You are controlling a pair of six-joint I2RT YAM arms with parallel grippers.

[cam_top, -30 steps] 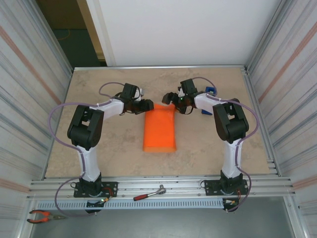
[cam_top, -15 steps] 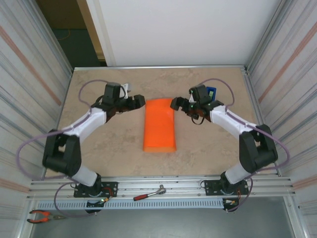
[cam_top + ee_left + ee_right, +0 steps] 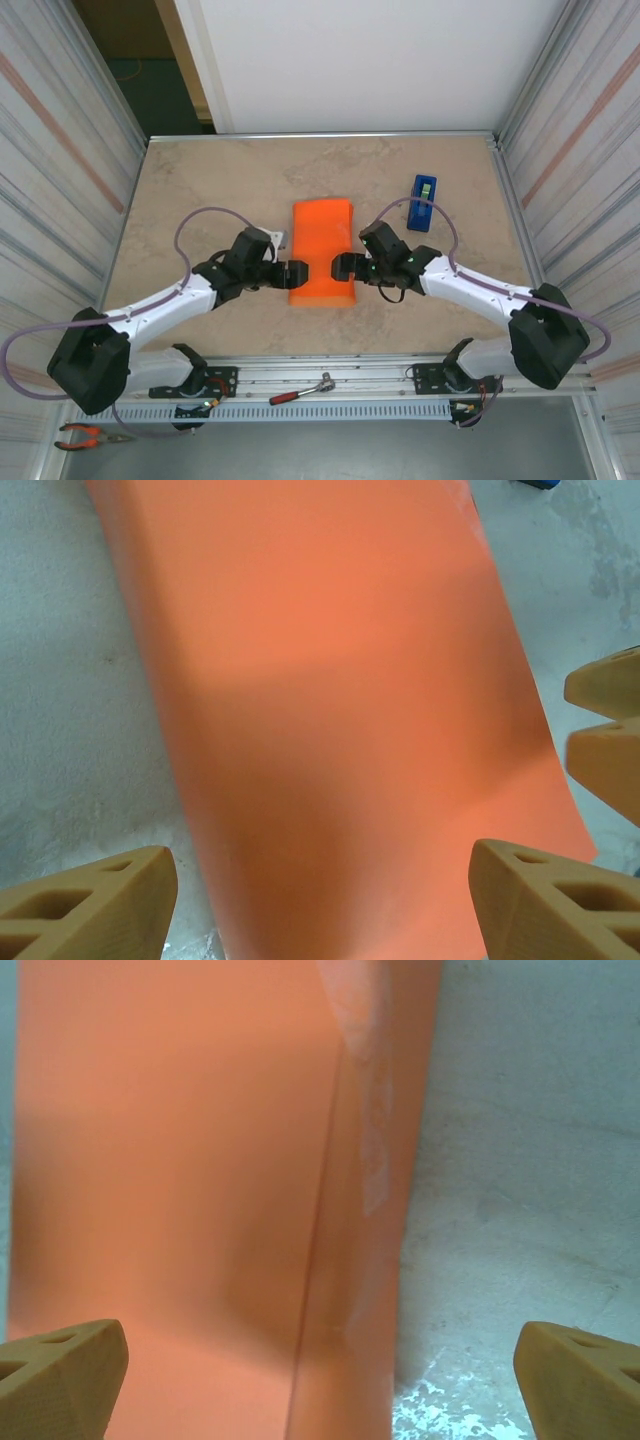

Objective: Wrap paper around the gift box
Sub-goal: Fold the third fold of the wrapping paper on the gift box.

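On the rail along the near edge of the worktop (image 3: 200, 180) lies a red-handled ratchet (image 3: 300, 390), and a pair of pliers (image 3: 85, 435) sits further left on the frame below it.

Just beyond, both arms reach inward to the near end of the parcel. The left gripper (image 3: 292, 272) is at its left near corner and the right gripper (image 3: 340, 267) at its right near corner, facing each other across the end. In the left wrist view the fingers (image 3: 90, 900) stand wide apart with the orange sheet between them and nothing pinched. In the right wrist view the fingers (image 3: 60, 1370) are also spread to the limits of the frame, holding nothing.

The paper (image 3: 323, 250) lies in the middle of the worktop as a long orange sleeve running from near to far. The gift box is entirely hidden inside it, so its exact place along the sleeve cannot be told. A lengthwise seam (image 3: 330, 1160) shows in the right wrist view, with a glossy patch (image 3: 352, 1000) that looks like tape.

The wrap around the box is still open at the ends. Since the sleeve is much longer than it is wide, the ends probably overhang and need folding and taping, likely starting at the near end.

Toward the far right corner stands the blue tape dispenser (image 3: 421, 201), well apart from the parcel.
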